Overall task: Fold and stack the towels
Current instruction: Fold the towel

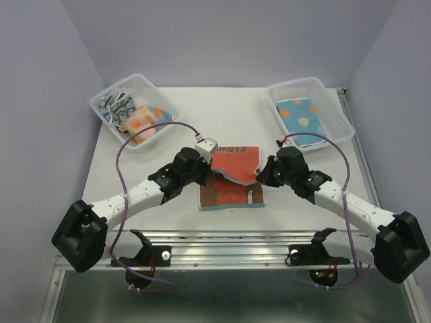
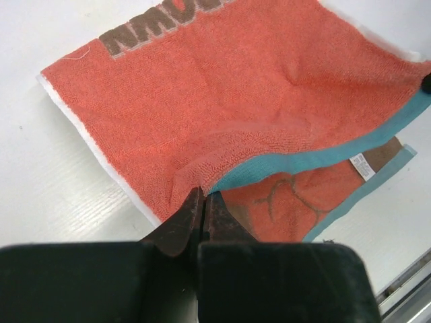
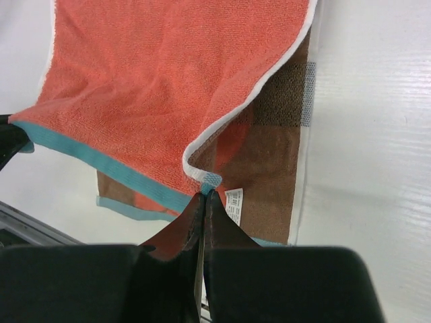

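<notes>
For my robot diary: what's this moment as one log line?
step: folding; red-orange towel: one edge lifted; left gripper: jaws shut on towel; right gripper: jaws shut on towel

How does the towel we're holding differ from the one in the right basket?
The red-orange towel is coral with a teal edge and brown lettering. The blue towel is light blue with orange and pale dots. The red-orange towel is partly folded over on the table, one edge pinched up by the shut left hand and right hand. The blue towel lies flat and untouched in the right basket. Both are small cloths.
</notes>
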Robot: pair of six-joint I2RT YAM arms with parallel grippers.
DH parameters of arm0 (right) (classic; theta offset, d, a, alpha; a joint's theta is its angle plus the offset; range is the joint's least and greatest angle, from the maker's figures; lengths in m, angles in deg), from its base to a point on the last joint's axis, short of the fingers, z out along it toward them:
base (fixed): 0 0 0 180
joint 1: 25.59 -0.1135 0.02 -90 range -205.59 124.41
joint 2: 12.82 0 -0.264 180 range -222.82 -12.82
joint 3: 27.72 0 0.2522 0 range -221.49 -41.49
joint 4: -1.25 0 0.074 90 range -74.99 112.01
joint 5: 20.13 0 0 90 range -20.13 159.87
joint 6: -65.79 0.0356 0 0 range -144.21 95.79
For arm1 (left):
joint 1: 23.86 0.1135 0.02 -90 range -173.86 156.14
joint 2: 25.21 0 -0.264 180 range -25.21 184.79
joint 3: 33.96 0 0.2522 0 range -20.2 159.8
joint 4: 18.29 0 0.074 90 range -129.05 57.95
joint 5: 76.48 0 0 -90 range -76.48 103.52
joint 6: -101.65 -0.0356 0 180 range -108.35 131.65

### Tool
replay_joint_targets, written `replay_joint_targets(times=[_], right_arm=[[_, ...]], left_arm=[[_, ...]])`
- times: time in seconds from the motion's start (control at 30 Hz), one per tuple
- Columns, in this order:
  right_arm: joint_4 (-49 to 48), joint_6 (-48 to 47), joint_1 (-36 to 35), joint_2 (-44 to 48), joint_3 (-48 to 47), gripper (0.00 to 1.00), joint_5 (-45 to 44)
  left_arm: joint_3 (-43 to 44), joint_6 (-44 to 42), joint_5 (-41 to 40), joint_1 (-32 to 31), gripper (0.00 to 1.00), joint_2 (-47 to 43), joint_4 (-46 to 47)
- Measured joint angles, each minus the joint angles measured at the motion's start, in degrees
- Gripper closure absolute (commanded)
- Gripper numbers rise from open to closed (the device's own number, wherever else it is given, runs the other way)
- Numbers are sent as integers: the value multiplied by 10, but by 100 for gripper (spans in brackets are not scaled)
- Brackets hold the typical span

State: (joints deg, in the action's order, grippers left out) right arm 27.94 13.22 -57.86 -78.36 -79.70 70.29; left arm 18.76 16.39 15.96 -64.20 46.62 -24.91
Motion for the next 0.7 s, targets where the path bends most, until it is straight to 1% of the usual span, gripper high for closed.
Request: replay_joint_targets(times=[0.2, 0.7], right_arm=[[15, 12, -11, 28, 7, 99, 0], [49, 18, -24, 40, 13, 99, 26]], left_arm=[[-1, 40, -45, -36, 100, -32, -17], [-4, 149, -145, -118, 100, -33, -101]])
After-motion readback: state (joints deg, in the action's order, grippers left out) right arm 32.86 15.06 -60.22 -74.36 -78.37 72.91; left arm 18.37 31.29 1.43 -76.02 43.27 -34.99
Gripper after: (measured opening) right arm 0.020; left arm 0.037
